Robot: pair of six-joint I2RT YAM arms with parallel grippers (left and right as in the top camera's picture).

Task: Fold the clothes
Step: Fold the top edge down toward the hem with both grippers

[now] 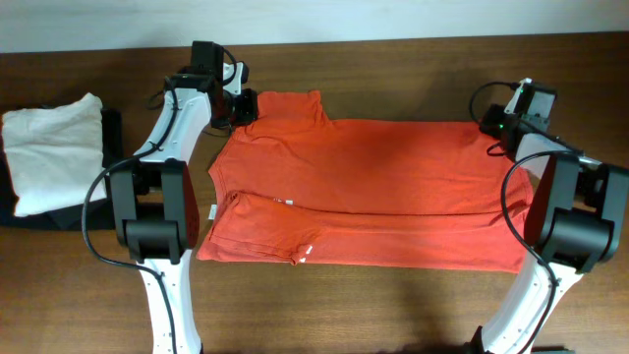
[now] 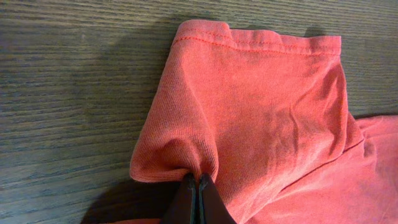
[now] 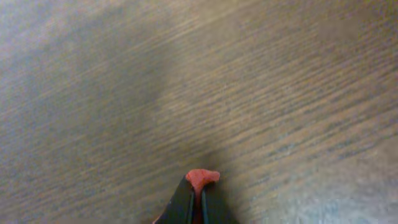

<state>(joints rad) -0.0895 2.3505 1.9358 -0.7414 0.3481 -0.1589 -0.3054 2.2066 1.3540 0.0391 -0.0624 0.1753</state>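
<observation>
The red-orange T-shirt [image 1: 364, 187] lies spread across the wooden table, its near long edge folded over, no lettering showing. My left gripper [image 1: 244, 110] is at the shirt's far left corner, shut on the cloth by the sleeve [image 2: 261, 118]; the fingertips [image 2: 196, 182] pinch a bunched fold. My right gripper [image 1: 494, 130] is at the shirt's far right corner, shut on a small nub of red cloth [image 3: 202, 177] that pokes out between the fingertips [image 3: 198, 186].
A folded white garment [image 1: 51, 149] lies on a black garment [image 1: 22, 214] at the table's left edge. The table's far edge [image 1: 393, 39] runs behind both grippers. The arm bases [image 1: 157, 211] [image 1: 565, 216] stand at the shirt's near corners.
</observation>
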